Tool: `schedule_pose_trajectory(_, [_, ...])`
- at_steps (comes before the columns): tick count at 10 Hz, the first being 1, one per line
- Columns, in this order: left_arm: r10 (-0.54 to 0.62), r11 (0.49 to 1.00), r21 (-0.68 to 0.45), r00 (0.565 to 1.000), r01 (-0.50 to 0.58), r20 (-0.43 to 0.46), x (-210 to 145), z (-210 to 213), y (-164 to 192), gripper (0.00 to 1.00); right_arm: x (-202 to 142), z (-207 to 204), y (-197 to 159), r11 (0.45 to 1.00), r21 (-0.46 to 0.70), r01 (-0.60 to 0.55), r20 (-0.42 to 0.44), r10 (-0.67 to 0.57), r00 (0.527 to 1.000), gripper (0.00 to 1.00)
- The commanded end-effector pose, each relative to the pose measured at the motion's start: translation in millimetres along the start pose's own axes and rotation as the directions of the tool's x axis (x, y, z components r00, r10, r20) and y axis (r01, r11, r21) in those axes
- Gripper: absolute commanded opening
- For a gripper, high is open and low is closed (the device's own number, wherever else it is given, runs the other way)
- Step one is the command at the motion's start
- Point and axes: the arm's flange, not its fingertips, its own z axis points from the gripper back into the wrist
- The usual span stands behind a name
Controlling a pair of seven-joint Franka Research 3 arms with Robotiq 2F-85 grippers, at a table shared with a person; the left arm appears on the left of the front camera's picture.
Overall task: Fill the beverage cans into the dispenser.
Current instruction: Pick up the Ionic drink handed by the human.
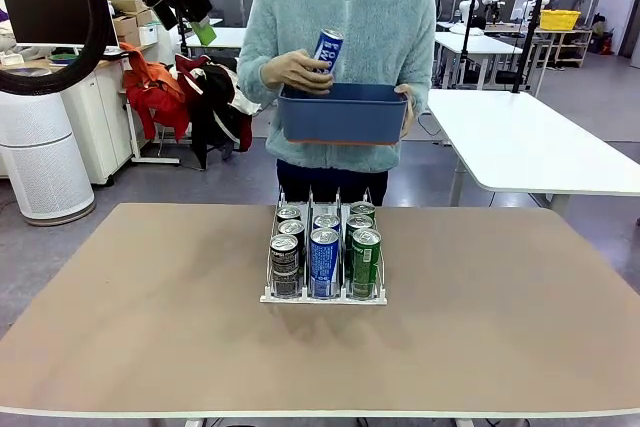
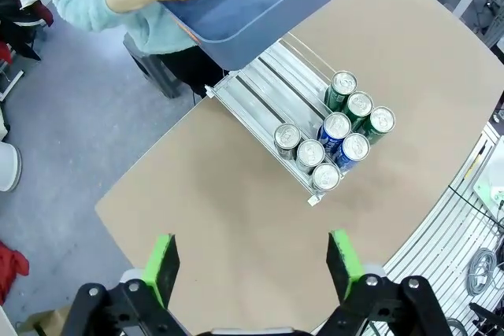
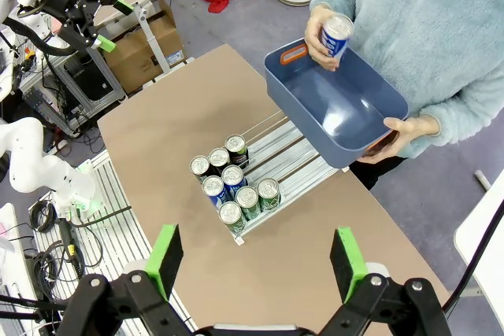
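Left end effector [image 2: 253, 265]: fingers spread, nothing between them, high over the near-left part of the table [image 1: 150, 327]. Right end effector [image 3: 256, 256]: also spread and empty, high over the table, looking down on the dispenser [image 3: 295, 164].

Dispenser sits mid-table, lanes running from robot side to person side. Eight cans [image 1: 324, 262] are packed at the robot-side end, upright and touching in their rows. From the front view: left lane three black, middle lane two blue-white, right lane three green. The far stretch of the lanes is bare.

Person [image 1: 330, 7] stands at the far edge, just behind the dispenser. One hand [image 1: 295, 69] holds a blue-white can [image 1: 327, 47], tilted, above the rim of a dark blue bin [image 1: 340, 117]. Other hand [image 1: 405, 107] grips the opposite end of the bin. The bin is held in the air, clear of the table; from the left wrist it overlaps the dispenser's far end.
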Motion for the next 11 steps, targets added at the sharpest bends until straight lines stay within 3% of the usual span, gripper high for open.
schedule_pose_trajectory(1, [-0.006, 1.0, 0.009, 1.0, 0.006, 0.007, 1.3, -1.2, 2.9, 1.0, -0.1, 0.9, 0.2, 1.0, 0.005, 0.001, -0.006, -0.001, 1.0, 1.0])
schedule_pose_trajectory(11, [-0.006, 1.0, 0.009, 1.0, 0.006, 0.007, 1.3, -1.2, 2.9, 1.0, -0.1, 0.9, 0.2, 1.0, 0.005, 0.001, -0.006, -0.001, 1.0, 1.0])
